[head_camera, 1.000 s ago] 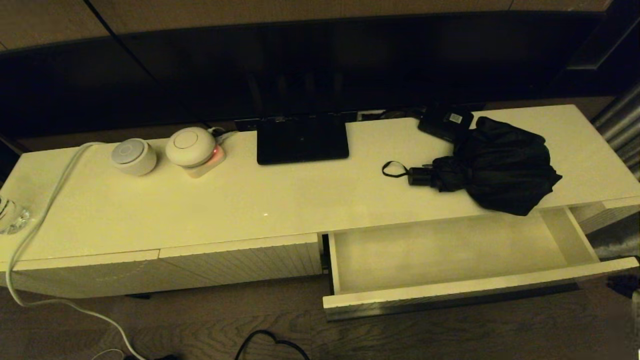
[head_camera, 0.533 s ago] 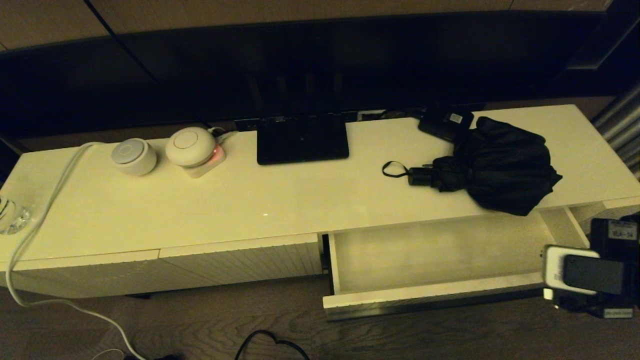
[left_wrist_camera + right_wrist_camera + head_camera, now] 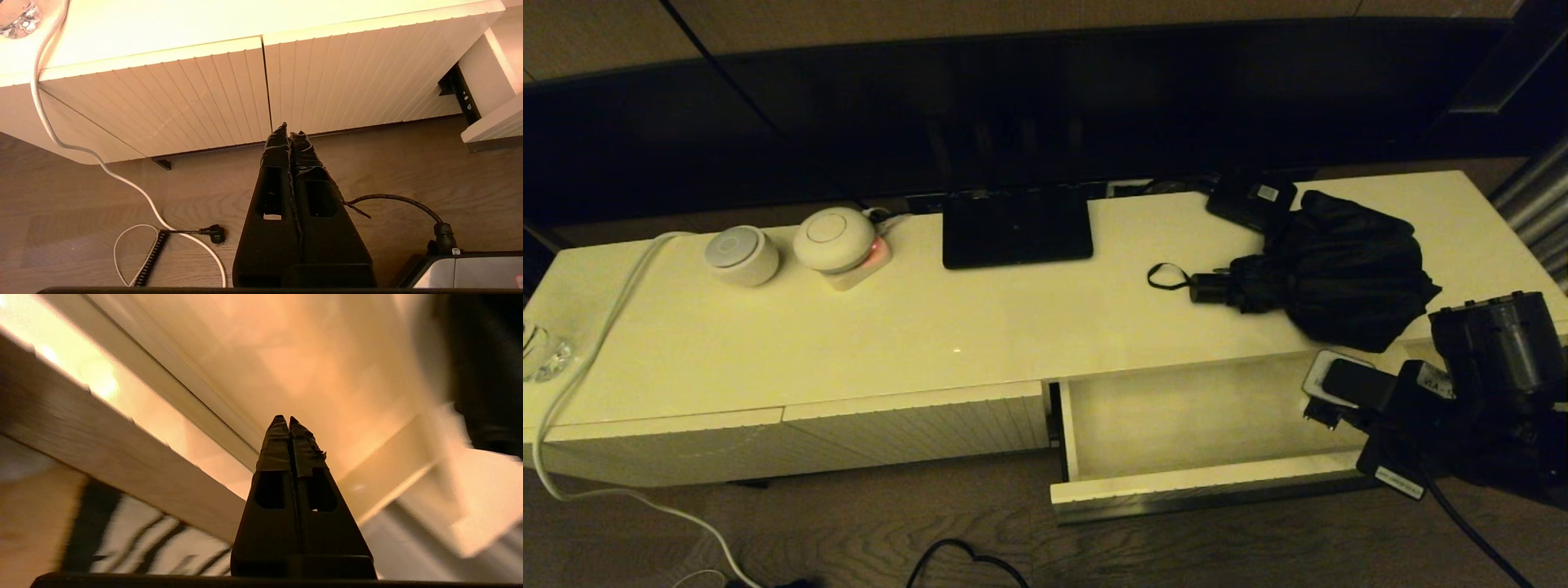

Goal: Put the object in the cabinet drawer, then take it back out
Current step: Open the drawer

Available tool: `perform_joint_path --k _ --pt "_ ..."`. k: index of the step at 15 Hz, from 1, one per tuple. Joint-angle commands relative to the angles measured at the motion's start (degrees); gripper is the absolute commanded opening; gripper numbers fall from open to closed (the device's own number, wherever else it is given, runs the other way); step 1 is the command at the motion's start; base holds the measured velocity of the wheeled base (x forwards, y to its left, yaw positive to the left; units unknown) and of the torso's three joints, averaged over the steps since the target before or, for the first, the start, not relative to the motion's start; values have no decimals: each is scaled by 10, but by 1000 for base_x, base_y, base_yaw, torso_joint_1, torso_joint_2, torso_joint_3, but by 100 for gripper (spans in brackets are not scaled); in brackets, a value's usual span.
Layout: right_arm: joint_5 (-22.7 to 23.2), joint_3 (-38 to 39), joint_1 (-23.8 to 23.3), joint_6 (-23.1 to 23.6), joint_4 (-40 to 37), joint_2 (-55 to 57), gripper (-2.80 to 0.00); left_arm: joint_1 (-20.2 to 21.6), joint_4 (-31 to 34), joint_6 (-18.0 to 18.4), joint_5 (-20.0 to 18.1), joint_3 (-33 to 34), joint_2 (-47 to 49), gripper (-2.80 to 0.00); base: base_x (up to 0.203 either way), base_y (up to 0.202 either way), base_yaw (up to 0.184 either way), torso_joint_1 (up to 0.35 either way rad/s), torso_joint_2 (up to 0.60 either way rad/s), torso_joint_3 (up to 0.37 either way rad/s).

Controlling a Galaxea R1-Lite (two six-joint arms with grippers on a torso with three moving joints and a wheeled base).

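The black folding umbrella [image 3: 1339,273] lies on the cabinet top at the right, fabric bunched, with its handle and wrist loop [image 3: 1168,276] pointing left. Just below it the cream drawer [image 3: 1217,483] is pulled out with nothing inside. My right arm [image 3: 1478,376] reaches in from the right over the drawer's right end, near the umbrella's front edge and apart from it. The right gripper [image 3: 284,418] is shut on nothing above the drawer's floor. My left gripper [image 3: 289,130] is shut and hangs low over the floor before the closed ribbed fronts [image 3: 204,94].
A small black box with a white label [image 3: 1250,200] touches the umbrella's back. A black screen base [image 3: 1016,229], two round white devices [image 3: 741,255] [image 3: 835,238] and a white cable [image 3: 588,359] sit further left. A black cable [image 3: 964,559] lies on the floor.
My right arm has come in from the lower right and moved down and left over the drawer's right end. The umbrella and the drawer have not moved.
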State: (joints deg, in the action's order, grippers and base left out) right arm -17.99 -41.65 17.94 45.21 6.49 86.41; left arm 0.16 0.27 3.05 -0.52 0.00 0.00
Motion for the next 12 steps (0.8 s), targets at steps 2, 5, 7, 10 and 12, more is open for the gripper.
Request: perform_joint_path --k 2,5,7,10,12 --pt "0 -21 3 -89 -14 36 -280 0 0 0 0 2 0 -280 0 0 0 0 0 0" --pt "5 -44 8 -164 -27 51 -280 0 0 0 0 2 0 -280 0 0 0 0 0 0" --pt "9 -54 9 -203 -27 62 -280 0 0 0 0 2 0 -280 0 0 0 0 0 0" --pt "11 -78 11 -270 -22 81 -280 0 0 0 0 2 0 -280 0 0 0 0 0 0" --pt "10 -95 11 -295 -20 98 -280 0 0 0 0 2 0 -280 0 0 0 0 0 0"
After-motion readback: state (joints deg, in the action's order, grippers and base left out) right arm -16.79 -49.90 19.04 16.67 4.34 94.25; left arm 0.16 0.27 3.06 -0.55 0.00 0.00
